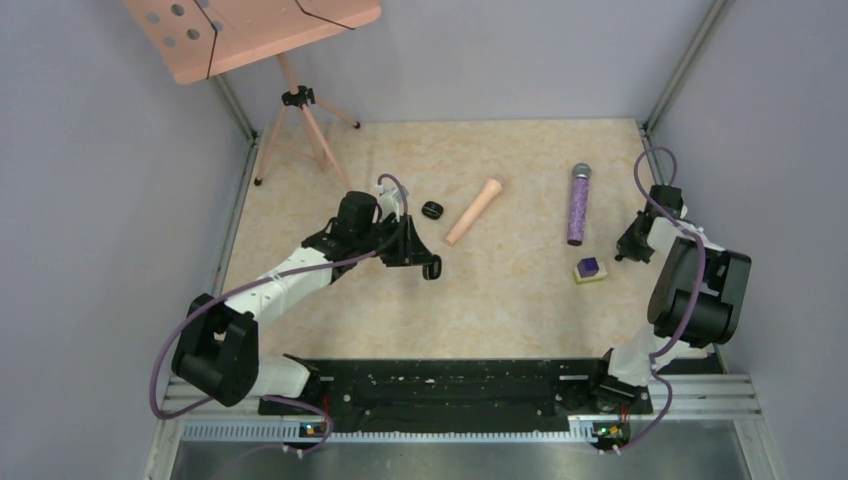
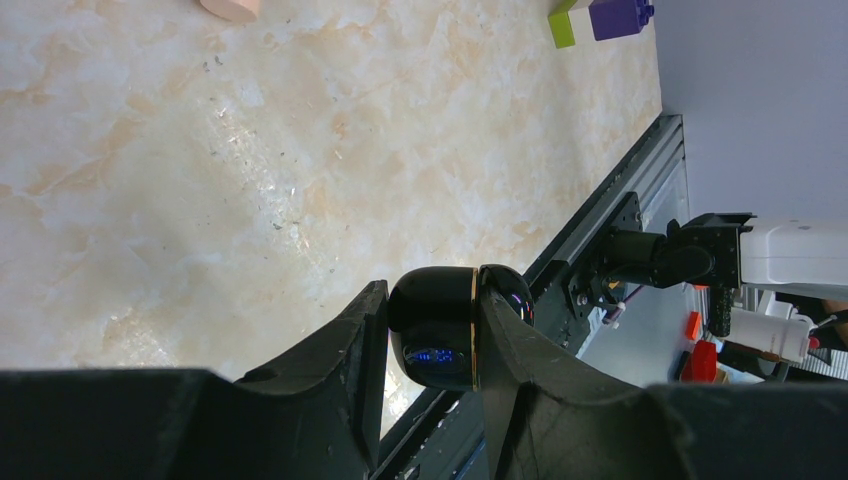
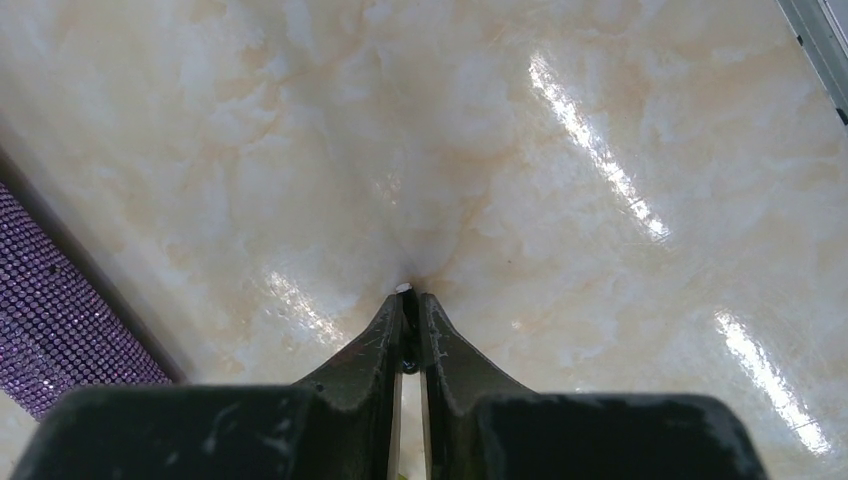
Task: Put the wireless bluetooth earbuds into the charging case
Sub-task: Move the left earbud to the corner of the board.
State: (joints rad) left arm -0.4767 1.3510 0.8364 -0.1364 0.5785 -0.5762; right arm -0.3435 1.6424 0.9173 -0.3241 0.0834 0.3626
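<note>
My left gripper (image 1: 428,262) is shut on the charging case (image 2: 440,330), a glossy black pebble with a gold seam and a blue glow on its side. The case is held well above the table, left of centre. At the right edge my right gripper (image 1: 624,254) points down at the table. In the right wrist view this gripper (image 3: 406,305) is shut on an earbud (image 3: 404,292), a thin black piece with a pale tip showing between the fingertips, right at the surface. A small black rounded lump (image 1: 432,210) lies just beyond the left gripper.
A pink tube (image 1: 475,210) lies at the centre, with a purple glitter cylinder (image 1: 579,205) to its right. A purple-and-white cube (image 1: 588,269) sits close to the left of the right gripper. A tripod with a pink board (image 1: 290,95) stands at the back left.
</note>
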